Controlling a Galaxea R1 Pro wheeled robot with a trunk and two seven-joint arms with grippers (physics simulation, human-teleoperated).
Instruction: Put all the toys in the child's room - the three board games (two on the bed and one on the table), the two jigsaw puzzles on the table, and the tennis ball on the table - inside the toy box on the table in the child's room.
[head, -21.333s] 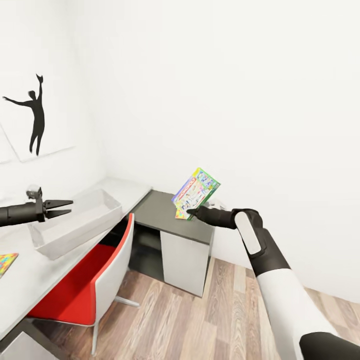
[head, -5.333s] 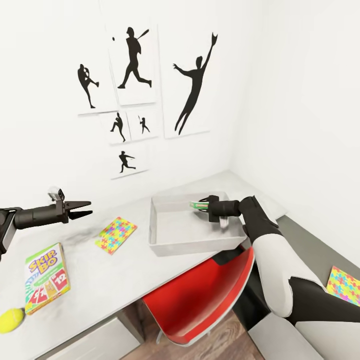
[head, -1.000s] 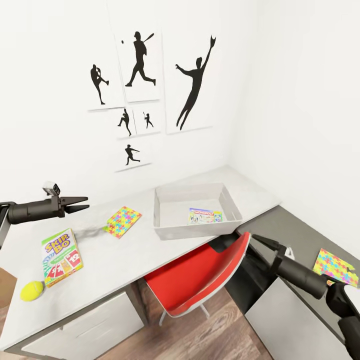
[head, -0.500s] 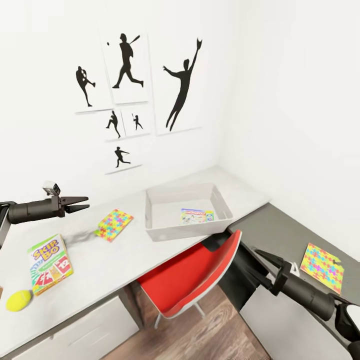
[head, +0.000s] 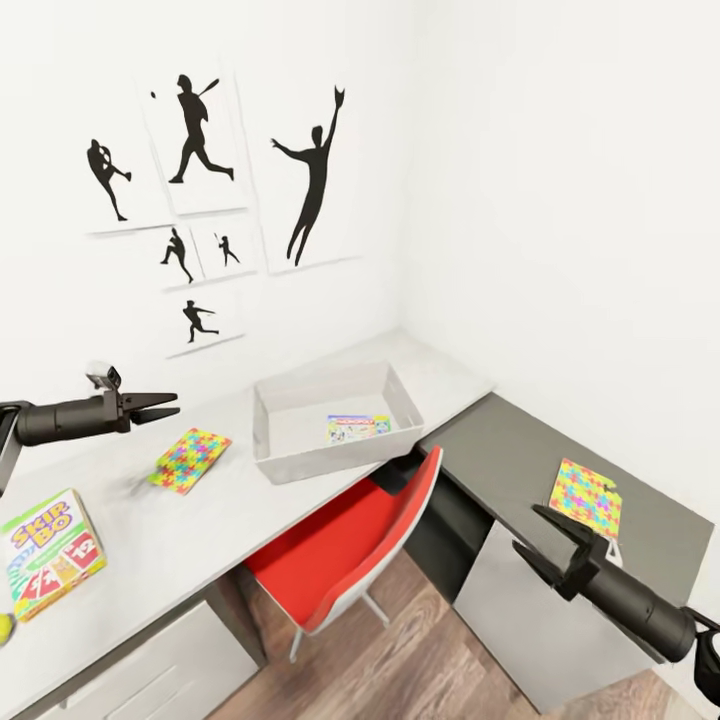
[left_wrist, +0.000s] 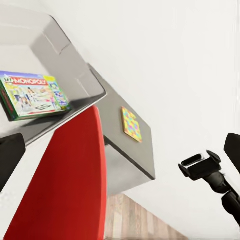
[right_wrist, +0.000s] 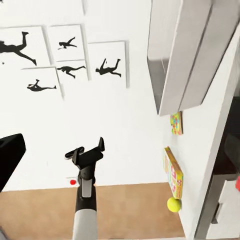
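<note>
Currently catalogued: two grippers, five toys, one toy box.

From the left, on the pale table (head: 215, 520): one tennis ball (head: 3, 627) seen at the frame edge; one green "SKIP BO" board game (head: 47, 551) lying flat; the left gripper (head: 165, 405) held above the tabletop, fingers spread and empty; one jigsaw puzzle (head: 189, 459); one grey toy box (head: 290, 461) with one Monopoly board game (head: 357, 427) lying inside. One red chair (head: 345, 555) is drawn up below. A second jigsaw puzzle (head: 587, 496) is found on the dark side unit (head: 510, 450). The right gripper (head: 545, 545) is held beside that unit, fingers parted, empty.
</note>
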